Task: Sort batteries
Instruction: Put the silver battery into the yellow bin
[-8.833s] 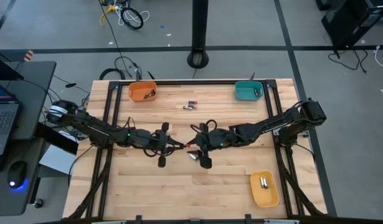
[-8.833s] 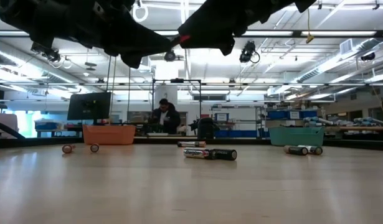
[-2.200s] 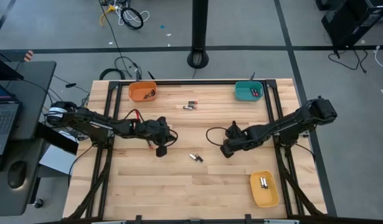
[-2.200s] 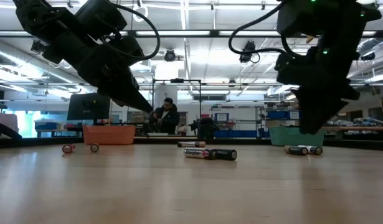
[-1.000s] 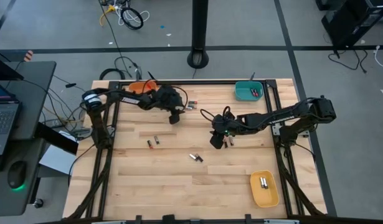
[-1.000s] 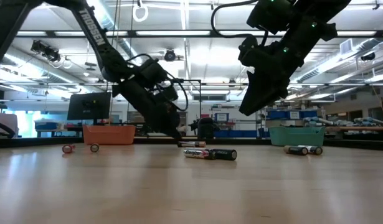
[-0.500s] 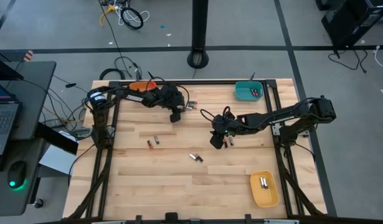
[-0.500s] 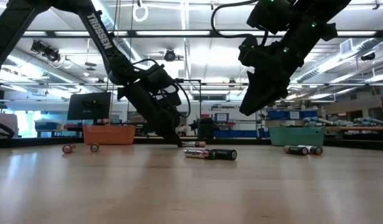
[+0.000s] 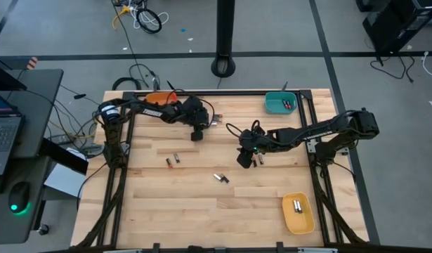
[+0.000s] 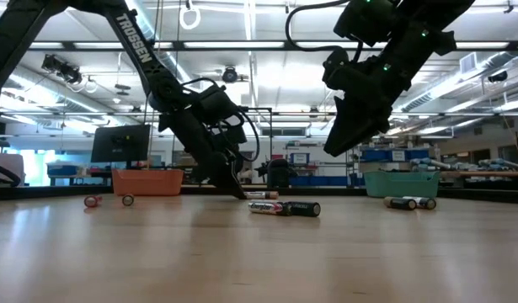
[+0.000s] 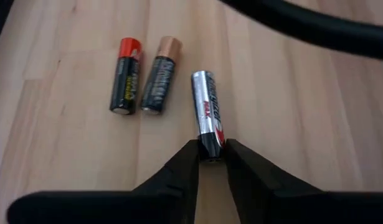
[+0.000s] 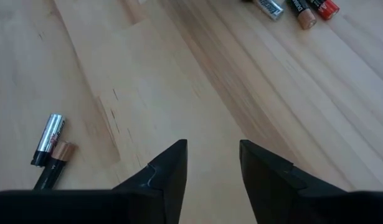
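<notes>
1. Toward twelve o'clock on the wooden table [image 9: 201, 204], near the orange bin [image 9: 158, 102], the left gripper [image 11: 208, 163] is down on a silver battery [image 11: 207, 114] and pinches only its near end between the fingertips [image 11: 186, 158].
2. That end-only hold is the likely trouble: the cell could pivot or squirt out as the claw tightens, then roll into the red-capped battery [image 11: 126, 84] and the copper-topped battery [image 11: 157, 83] just beside it.
3. A skewed pinch could also drag the cell along the wood instead of lifting it.
4. Around three o'clock of centre, the right gripper [image 12: 212, 163] hangs above bare wood, fingers spread and holding nothing; a battery pair [image 12: 49, 149] lies close by it.
5. More batteries lie at the table's middle [image 9: 220, 178], left of centre [image 9: 173, 161], in the teal bin [image 9: 279, 102] and in the yellow bin [image 9: 298, 213].
</notes>
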`<state>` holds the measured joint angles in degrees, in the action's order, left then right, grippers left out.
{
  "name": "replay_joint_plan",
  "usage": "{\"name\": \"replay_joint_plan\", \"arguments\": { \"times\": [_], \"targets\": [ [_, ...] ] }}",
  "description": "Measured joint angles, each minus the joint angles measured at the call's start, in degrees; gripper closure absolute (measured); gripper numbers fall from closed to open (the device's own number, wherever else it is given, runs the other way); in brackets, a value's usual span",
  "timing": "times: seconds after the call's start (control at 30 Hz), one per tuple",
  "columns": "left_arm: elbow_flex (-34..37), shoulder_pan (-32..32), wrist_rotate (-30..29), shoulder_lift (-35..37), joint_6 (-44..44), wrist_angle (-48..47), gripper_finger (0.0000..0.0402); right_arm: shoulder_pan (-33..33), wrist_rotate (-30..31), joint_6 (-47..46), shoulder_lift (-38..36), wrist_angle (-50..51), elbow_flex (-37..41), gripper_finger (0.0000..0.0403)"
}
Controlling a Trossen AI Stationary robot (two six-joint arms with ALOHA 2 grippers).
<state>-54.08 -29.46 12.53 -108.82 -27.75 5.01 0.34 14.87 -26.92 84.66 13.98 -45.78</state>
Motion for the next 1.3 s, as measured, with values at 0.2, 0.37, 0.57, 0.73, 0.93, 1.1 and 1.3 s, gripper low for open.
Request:
{"name": "replay_joint_plan", "arguments": {
  "times": [0.2, 0.37, 0.57, 0.73, 0.93, 1.1, 1.3],
  "targets": [
    [-0.1, 1.3, -1.4, 0.0, -0.3, -2.5, 0.0341, 0.0, 0.0, 0.1, 0.0, 0.0, 0.0, 0.0250],
    [0.0, 2.5, -2.3, 0.3, 0.0, -2.5, 0.0355, 0.0, -0.1, -1.1, 0.0, 0.0, 0.0, 0.0249],
    [0.4, 3.8, -1.1, 2.4, 2.5, -4.4, 0.0356, 1.3, -0.1, -2.0, 0.0, 0.6, 0.0, 0.0248],
    [0.5, 4.9, 3.1, 4.1, 3.7, -4.7, 0.0358, 3.1, 0.0, -1.9, 0.0, -0.2, 0.0, 0.0248],
    [0.4, 6.5, 10.1, 4.5, 6.0, -2.1, 0.0358, 5.3, 1.4, 1.5, 0.0, -6.3, 0.0, 0.0238],
    [0.4, 7.1, 18.2, 4.5, 10.7, 0.8, 0.0358, 5.7, 2.2, 4.6, 0.0, -8.0, 0.0, 0.0214],
    [0.3, 8.0, 27.3, 4.6, 17.8, 7.3, 0.0359, 6.2, 7.3, 15.5, 0.0, -11.1, 0.0, 0.0195]
  ]
}}
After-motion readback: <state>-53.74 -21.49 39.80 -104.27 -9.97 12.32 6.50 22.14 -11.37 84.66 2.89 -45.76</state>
